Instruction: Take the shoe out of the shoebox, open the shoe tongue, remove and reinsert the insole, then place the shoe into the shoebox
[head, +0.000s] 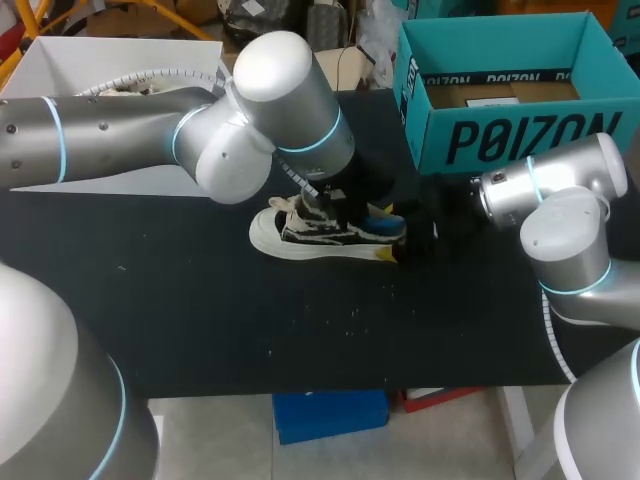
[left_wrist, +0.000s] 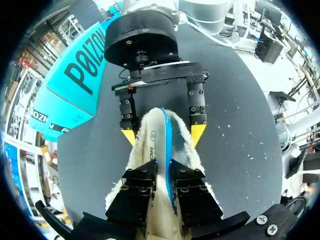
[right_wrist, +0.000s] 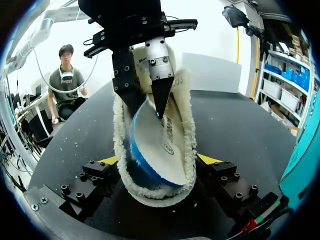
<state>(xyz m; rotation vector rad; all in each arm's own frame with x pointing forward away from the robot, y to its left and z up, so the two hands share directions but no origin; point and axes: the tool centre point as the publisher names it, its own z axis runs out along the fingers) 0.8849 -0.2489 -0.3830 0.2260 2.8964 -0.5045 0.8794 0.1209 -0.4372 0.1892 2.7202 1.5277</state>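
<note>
Fleece, cream and shaggy, is rimming the low shoe (head: 320, 235), which is sitting on the black tabletop (head: 300, 320) near the teal cardboard shoebox (head: 500, 140). The right end effector (left_wrist: 164, 134) is clamping the shoe's sides. The left end effector (right_wrist: 151, 112) is pinching the smooth white, blue-edged insole (right_wrist: 160, 145), which is curling up out of the opening. The insole's far end is lying hidden inside the shoe.
</note>
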